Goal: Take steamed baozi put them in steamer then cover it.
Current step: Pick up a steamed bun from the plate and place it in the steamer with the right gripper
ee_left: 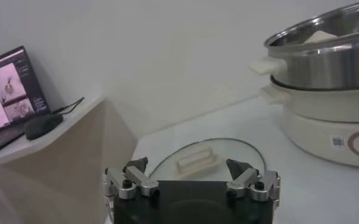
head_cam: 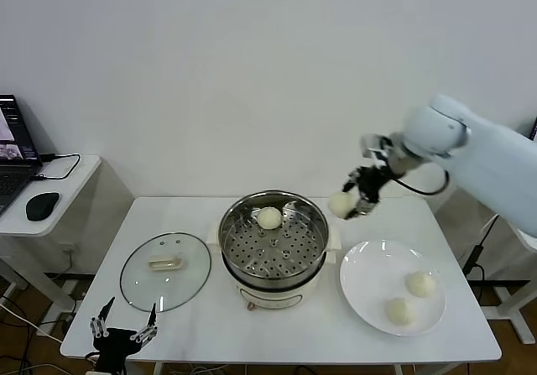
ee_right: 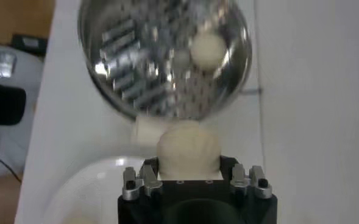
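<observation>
Above the surface (head_cam: 210, 325), just right of the steamer (head_cam: 273, 284), the right claw (head_cam: 351, 200) is closed partway on a steamed baozi (head_cam: 341, 204), carried in the air. One baozi (head_cam: 269, 217) already sits at the far side of the perforated tray; two more (head_cam: 421, 283) (head_cam: 399, 310) wait on the white plate (head_cam: 362, 268). The bun probably wants carrying over a bare patch of tray, clear of the rim and of the first bun, then lowering before release so it does not roll. At the near left, the left claw (head_cam: 124, 335) hangs wide open and empty, near the glass cover (head_cam: 165, 269).
</observation>
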You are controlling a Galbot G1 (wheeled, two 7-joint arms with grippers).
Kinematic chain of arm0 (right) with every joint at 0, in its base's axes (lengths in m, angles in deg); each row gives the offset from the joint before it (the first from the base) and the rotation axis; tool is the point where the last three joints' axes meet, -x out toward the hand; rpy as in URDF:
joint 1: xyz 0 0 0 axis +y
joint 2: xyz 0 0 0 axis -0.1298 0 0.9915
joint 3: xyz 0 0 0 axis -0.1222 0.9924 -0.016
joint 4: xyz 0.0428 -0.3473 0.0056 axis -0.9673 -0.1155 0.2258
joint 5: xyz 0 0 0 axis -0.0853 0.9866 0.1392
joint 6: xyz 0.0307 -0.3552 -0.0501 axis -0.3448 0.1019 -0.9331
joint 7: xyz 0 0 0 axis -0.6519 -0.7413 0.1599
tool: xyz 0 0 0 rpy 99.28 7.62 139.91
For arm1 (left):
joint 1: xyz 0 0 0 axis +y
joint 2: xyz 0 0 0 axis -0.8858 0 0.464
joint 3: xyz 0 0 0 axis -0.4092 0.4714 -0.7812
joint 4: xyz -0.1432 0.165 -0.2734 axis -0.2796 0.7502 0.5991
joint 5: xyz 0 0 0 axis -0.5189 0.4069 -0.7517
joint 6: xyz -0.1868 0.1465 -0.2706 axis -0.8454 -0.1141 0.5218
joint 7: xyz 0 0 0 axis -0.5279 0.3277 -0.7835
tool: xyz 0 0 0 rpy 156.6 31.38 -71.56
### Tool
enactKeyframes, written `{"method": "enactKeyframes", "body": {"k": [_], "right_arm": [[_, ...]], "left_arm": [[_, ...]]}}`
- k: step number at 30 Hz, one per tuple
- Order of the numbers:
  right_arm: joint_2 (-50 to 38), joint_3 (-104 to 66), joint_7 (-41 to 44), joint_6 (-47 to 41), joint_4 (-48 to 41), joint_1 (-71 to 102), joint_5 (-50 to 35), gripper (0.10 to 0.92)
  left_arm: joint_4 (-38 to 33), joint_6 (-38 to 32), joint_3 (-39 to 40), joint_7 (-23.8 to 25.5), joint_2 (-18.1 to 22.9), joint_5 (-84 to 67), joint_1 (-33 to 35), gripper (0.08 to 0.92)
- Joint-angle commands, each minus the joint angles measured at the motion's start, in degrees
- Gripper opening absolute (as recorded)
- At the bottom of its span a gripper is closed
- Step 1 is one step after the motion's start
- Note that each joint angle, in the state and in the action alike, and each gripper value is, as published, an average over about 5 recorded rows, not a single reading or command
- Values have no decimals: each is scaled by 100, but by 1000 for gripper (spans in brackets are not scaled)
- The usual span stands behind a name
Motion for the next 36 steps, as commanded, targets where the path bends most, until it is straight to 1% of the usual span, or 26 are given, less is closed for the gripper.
{"method": "enactKeyframes", "body": {"k": [1, 8, 14, 19, 36], "right_arm": [[1389, 766, -2, -279, -510, -788, -667, 611], [2308, 966, -68, -335, -1134, -448, -613, 611], [2852, 965, -73, -283, -1865, 20, -296, 611], [3036, 930, -75, -220, -2204, 283, -29, 611], [3336, 599, -141, -137, -2565, 877, 614, 611]], "left_arm": [[18, 4, -30, 9, 23, 2, -48, 823], [-42, 1, -88, -14, 91, -61, -47, 823], [-38, 8, -94, -14, 137, -106, -81, 823], [16, 12, -95, -11, 127, -126, -104, 823], [123, 48, -43, 12, 142, -177, -204, 823]]}}
